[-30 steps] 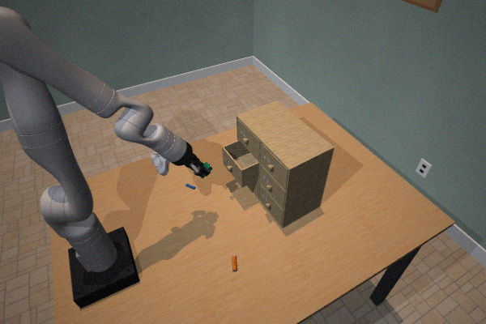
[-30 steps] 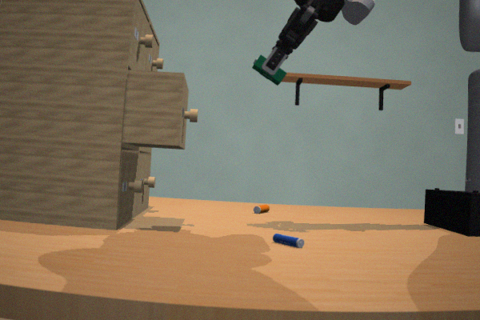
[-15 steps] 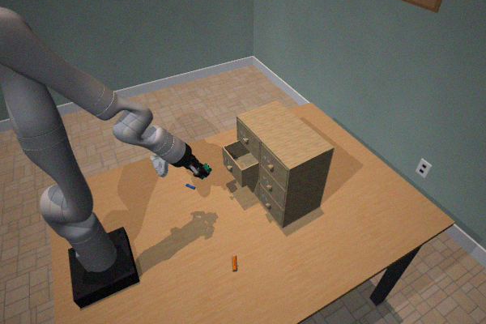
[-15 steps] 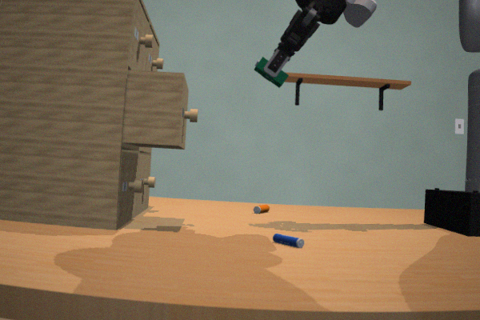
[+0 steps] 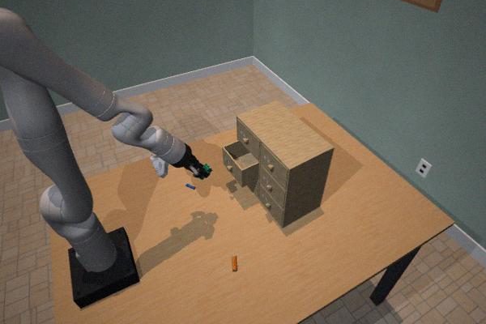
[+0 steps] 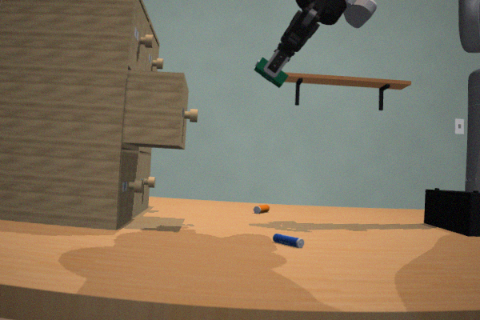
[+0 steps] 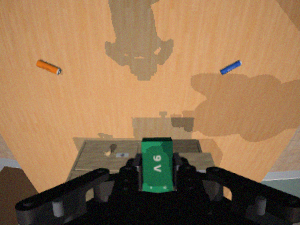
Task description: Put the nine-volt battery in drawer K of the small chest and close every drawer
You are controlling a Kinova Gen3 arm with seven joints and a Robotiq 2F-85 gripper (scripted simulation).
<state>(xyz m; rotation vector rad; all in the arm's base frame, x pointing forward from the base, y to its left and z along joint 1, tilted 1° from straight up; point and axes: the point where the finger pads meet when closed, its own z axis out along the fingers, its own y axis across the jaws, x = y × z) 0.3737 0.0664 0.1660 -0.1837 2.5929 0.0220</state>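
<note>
My gripper (image 5: 203, 170) is shut on the green nine-volt battery (image 5: 206, 168), marked 9V in the wrist view (image 7: 156, 165). It holds the battery tilted in the air, well above the table, in front of the small wooden chest (image 5: 279, 159). One drawer (image 5: 240, 162) on the chest's left column stands pulled out and looks empty inside. In the side view the battery (image 6: 269, 77) hangs above and well to the right of that open drawer (image 6: 155, 110). The drawer labels are too small to read. The other drawers look pushed in.
A blue cylindrical battery (image 5: 189, 186) lies on the table below the gripper. An orange cylindrical battery (image 5: 234, 262) lies nearer the front edge. The arm's black base (image 5: 103, 267) stands at the table's left corner.
</note>
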